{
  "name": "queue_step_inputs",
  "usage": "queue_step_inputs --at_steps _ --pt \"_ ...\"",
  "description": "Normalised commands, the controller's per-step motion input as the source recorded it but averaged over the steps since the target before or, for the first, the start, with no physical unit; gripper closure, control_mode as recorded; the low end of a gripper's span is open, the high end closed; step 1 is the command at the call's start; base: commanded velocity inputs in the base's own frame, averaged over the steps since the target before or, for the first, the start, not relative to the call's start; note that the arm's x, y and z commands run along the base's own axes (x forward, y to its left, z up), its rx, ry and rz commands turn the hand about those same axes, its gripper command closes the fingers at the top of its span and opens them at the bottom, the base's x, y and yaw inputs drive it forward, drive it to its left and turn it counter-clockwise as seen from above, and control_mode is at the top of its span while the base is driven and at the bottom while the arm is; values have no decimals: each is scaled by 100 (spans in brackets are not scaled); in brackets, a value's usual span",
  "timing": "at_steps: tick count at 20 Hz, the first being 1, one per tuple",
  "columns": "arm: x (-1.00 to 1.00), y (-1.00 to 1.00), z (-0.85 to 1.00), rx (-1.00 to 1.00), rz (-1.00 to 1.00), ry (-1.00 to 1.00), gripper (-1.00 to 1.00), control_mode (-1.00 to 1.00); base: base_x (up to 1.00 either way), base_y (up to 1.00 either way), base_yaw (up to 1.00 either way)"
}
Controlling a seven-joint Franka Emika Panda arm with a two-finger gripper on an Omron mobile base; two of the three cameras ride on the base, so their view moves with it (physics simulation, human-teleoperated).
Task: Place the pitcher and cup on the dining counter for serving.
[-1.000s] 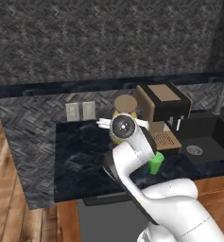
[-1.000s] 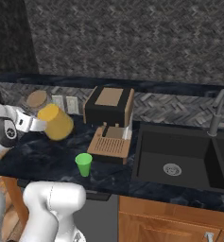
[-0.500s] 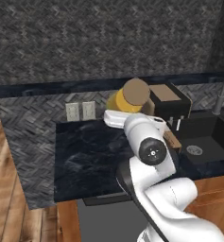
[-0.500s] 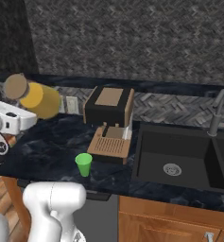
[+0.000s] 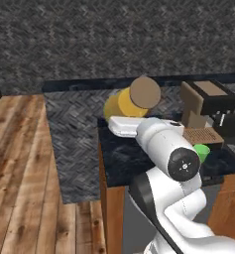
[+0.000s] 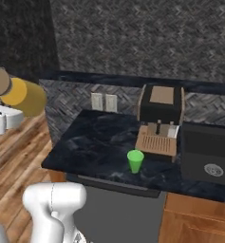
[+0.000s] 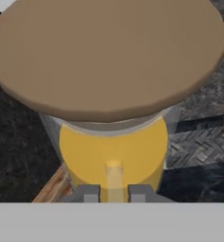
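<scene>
The pitcher hangs in the air, tilted, its tan cork lid turned toward the hand camera. My gripper is shut on its thin handle. In the left base view the pitcher is above the worktop's left end, with my gripper just under it. From the right base camera the pitcher and gripper are at the far left, out over the wooden floor. The green cup stands upright on the worktop, in front of the coffee machine. The dining counter's slab is out of view.
A brown coffee machine stands at the back of the dark worktop, and the sink lies to its right. A grey herringbone ledge topped in dark stone rises behind. Wooden floor spreads to the left.
The whole picture has shifted, so the base has moved: the worktop and the cup now appear further right. The pitcher stays in my grip, higher and further left than a second ago.
</scene>
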Motion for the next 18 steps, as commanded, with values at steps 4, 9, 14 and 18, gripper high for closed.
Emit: queue_step_inputs --at_steps 4,9,14,18 --pt "0 0 0 0 0 0 100 100 35 100 1" --pt "0 0 0 0 0 0 100 100 91 100 -1" --pt "0 0 0 0 0 0 100 100 92 100 -6" --pt "0 0 0 0 0 0 100 100 100 100 -18"
